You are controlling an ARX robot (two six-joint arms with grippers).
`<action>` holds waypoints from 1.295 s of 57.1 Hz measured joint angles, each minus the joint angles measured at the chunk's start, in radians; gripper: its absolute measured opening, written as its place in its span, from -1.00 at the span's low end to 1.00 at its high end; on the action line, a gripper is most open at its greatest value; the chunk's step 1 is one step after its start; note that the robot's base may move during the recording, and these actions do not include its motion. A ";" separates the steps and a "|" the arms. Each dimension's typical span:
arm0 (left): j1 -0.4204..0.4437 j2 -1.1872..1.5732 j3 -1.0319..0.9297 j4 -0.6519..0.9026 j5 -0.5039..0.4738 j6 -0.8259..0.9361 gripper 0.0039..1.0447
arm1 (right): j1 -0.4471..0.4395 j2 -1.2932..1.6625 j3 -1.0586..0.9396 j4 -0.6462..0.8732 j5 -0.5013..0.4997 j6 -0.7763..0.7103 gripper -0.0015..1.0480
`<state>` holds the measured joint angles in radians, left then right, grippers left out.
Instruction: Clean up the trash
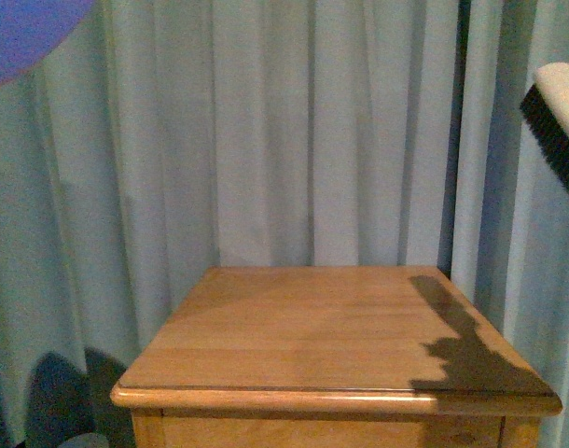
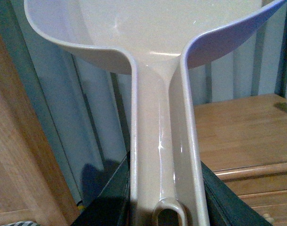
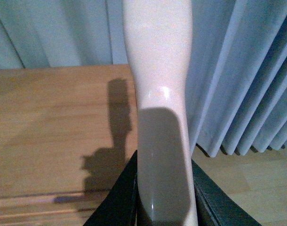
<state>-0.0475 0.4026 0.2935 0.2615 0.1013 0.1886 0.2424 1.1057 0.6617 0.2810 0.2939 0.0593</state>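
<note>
The left gripper is squeezed shut on the long handle of a wide beige plastic dustpan, with a dark jaw on each side. The right gripper is shut the same way on the smooth cream handle of a hand brush with black bristles. Both tools hang in the air above the light brown wooden table. The small white trash is not in any picture, so I cannot say where it is (only part of the pan shows).

If there is sweeping to do, I think the pan's lip should sit flat on the top near the left edge. The brush should come down by the right edge and push slowly toward the pan, so nothing rolls off the front edge.

The front view shows the whole top with no wad on it, and the bristles high up past the right edge. The wrist views show the two grips, which the front view misses. The right wrist view also shows the brush's shadow on the wood.
</note>
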 joint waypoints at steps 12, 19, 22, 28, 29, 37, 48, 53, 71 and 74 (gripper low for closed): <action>0.000 0.000 0.000 0.000 0.000 0.000 -0.48 | 0.003 -0.314 -0.139 -0.033 0.052 0.018 -0.61; 0.000 0.000 0.000 0.000 0.000 0.000 -0.48 | 0.019 -0.417 -0.163 -0.069 0.090 0.021 -0.61; 0.000 0.000 0.000 0.000 0.000 0.000 -0.48 | 0.030 -0.446 -0.172 -0.093 0.105 0.021 -0.61; 0.000 0.000 0.000 0.000 0.000 0.000 -0.48 | 0.039 -0.474 -0.183 -0.101 0.114 0.019 -0.61; 0.000 0.000 0.000 0.000 0.000 0.000 -0.48 | 0.039 -0.476 -0.183 -0.100 0.114 0.019 -0.61; 0.000 0.000 0.000 0.000 0.009 0.000 -0.48 | 0.040 -0.478 -0.183 -0.101 0.129 0.019 -0.61; 0.001 -0.003 -0.001 0.000 -0.003 -0.001 -0.48 | 0.040 -0.478 -0.183 -0.101 0.123 0.019 -0.61; 0.001 -0.006 -0.003 0.000 -0.003 -0.002 -0.48 | 0.046 -0.472 -0.185 -0.101 0.106 0.014 -0.61; 0.002 -0.004 -0.004 0.000 0.000 -0.003 -0.49 | 0.045 -0.473 -0.188 -0.103 0.118 0.015 -0.61; 0.002 -0.003 -0.004 -0.001 0.000 -0.003 -0.49 | 0.045 -0.472 -0.188 -0.103 0.119 0.015 -0.61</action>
<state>-0.0456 0.3992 0.2897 0.2607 0.1017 0.1860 0.2878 0.6334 0.4740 0.1776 0.4126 0.0742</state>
